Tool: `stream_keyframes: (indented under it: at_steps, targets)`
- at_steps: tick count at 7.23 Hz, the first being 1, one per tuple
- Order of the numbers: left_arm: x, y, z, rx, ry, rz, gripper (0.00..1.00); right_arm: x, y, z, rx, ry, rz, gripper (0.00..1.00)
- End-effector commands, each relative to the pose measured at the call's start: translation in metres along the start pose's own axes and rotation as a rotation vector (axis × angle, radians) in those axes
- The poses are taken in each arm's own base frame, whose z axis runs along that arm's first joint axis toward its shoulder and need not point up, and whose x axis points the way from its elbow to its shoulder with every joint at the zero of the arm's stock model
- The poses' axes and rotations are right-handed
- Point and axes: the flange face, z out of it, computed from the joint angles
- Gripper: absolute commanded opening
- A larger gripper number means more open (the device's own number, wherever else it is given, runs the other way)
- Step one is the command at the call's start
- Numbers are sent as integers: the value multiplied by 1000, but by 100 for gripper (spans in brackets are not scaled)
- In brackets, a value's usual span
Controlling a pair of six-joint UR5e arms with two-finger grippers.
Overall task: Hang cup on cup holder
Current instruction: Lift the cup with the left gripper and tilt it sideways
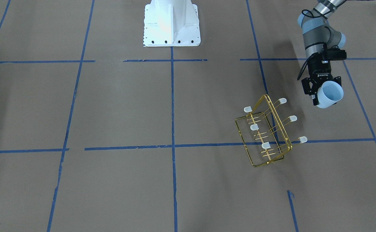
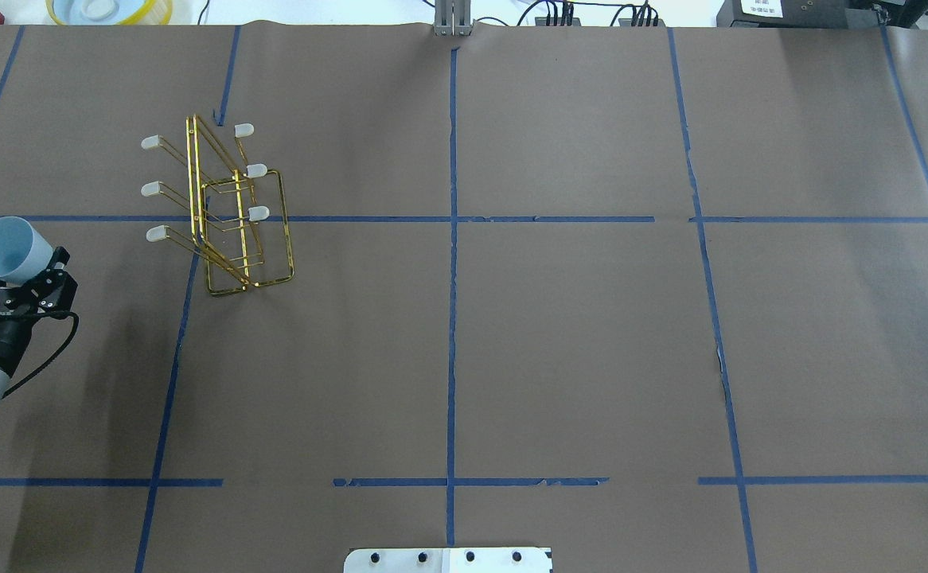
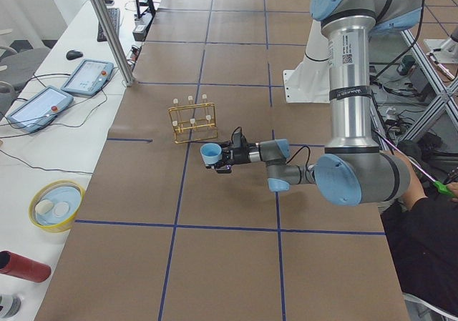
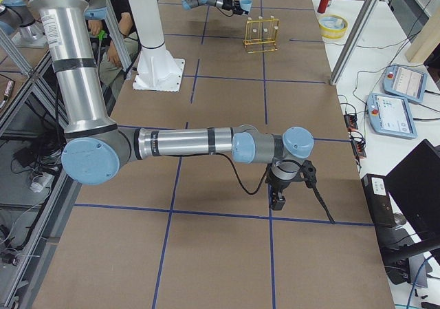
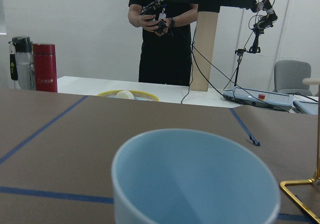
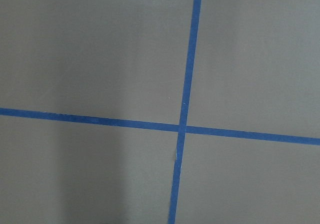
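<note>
Brown papered table (image 2: 591, 358), gridded in blue tape (image 2: 452, 318), bears the cup holder (image 2: 225, 211)

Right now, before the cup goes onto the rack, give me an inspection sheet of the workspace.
Surface: table covered in brown paper with a blue tape grid.
Job's things: cup held off the table, mouth pointing up; cup holder stands on its base, all six prongs bare.
Clutter: nothing seen on the paper.
Grippers: left gripper shut on the cup's base; right gripper low over a tape cross, open or shut cannot be told.
Cables: black cable loops off the left wrist.
Surroundings: yellow bowl, teach pendants and a standing person beyond the table edge.
</note>
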Motion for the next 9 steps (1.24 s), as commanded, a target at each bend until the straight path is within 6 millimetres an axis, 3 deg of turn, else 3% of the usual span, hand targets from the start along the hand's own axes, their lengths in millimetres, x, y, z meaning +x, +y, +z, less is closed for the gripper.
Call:
stream_keyframes:
  at_steps: [1, 2, 3, 4, 6, 9]
  targets:
    - [8, -52, -4, 60, -8, 203, 0, 0, 0, 0, 0, 0, 0, 100]
    - [9, -84, -1, 99, -29, 274, 0, 0, 0, 0, 0, 0, 0, 100]
    - [9, -99, 1, 117, -54, 394, 0, 0, 0, 0, 0, 0, 0, 100]
    - [13, -101, 2, 99, -87, 591, 0, 0, 0, 0, 0, 0, 0, 100]
    - [26, -113, 2, 93, -147, 686, 0, 0, 0, 0, 0, 0, 0, 100]
    - [27, -141, -8, 91, -308, 1212, 0, 0, 0, 0, 0, 0, 0, 100]
